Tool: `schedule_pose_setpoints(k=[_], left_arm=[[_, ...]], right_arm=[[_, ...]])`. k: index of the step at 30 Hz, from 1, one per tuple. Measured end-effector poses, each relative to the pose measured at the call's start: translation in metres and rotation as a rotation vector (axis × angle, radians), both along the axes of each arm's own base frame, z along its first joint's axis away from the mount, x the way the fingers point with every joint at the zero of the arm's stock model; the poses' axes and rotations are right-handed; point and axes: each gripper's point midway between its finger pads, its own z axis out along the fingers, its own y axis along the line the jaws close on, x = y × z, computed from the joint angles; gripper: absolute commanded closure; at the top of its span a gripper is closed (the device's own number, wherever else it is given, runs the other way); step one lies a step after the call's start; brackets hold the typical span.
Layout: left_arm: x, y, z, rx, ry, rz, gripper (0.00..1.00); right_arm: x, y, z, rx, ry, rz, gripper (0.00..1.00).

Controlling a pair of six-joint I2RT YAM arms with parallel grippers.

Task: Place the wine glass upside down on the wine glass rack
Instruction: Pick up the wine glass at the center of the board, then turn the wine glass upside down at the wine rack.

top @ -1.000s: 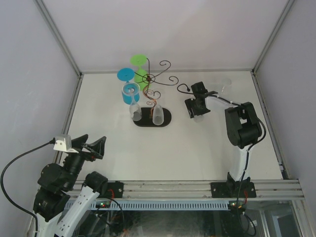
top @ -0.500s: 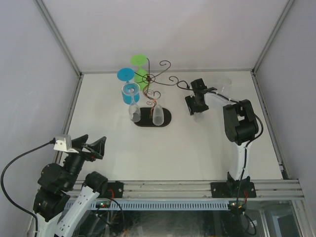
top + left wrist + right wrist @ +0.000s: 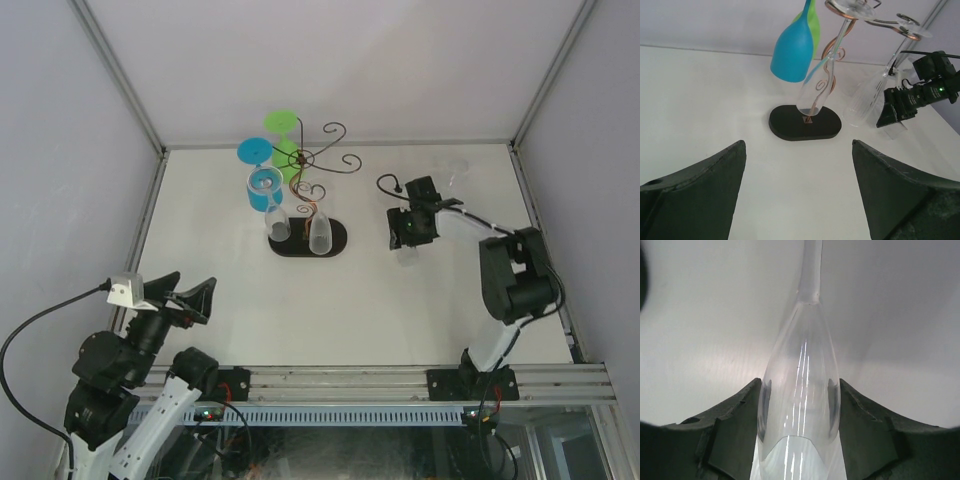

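The wine glass rack (image 3: 308,238) stands at the back centre on its black oval base, also in the left wrist view (image 3: 805,122). Hanging on it upside down are a blue glass (image 3: 262,185), a green glass (image 3: 283,135) and two clear glasses (image 3: 320,232). My right gripper (image 3: 412,228) is to the right of the rack, apart from it. It is shut on the bowl of a clear wine glass (image 3: 800,390), whose stem points away from the fingers. My left gripper (image 3: 180,295) is open and empty at the near left, facing the rack (image 3: 799,200).
White walls with metal frame posts enclose the table on three sides. A black cable loop (image 3: 385,183) sticks out beside the right gripper. A faint clear shape (image 3: 455,167) lies near the back right wall. The rack's free scroll arms (image 3: 348,160) reach toward the right gripper.
My right gripper, with the clear glass in it, has pulled back right and toward the near side, away from the rack's right scroll arm. The left arm has not moved.
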Motion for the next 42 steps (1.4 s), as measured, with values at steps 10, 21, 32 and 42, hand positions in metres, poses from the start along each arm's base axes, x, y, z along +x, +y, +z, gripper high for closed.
schedule_pose_setpoints(k=[10, 21, 32, 42], left_arm=[[-0.007, -0.009, 0.025, -0.006, -0.025, -0.063, 0.1], [-0.006, -0.035, 0.058, 0.028, -0.05, -0.2, 0.11], [-0.002, -0.068, 0.104, 0.047, -0.093, -0.358, 0.12], [-0.005, -0.09, 0.126, 0.045, -0.122, -0.477, 0.13]], right_arm=[[-0.047, 0.008, 0.077, 0.217, -0.22, -0.05, 0.58], [-0.104, 0.016, 0.174, 0.377, -0.579, 0.012, 0.62], [-0.175, 0.074, 0.235, 0.536, -0.753, 0.29, 0.64], [-0.204, 0.131, 0.248, 0.37, -0.989, 0.623, 0.63]])
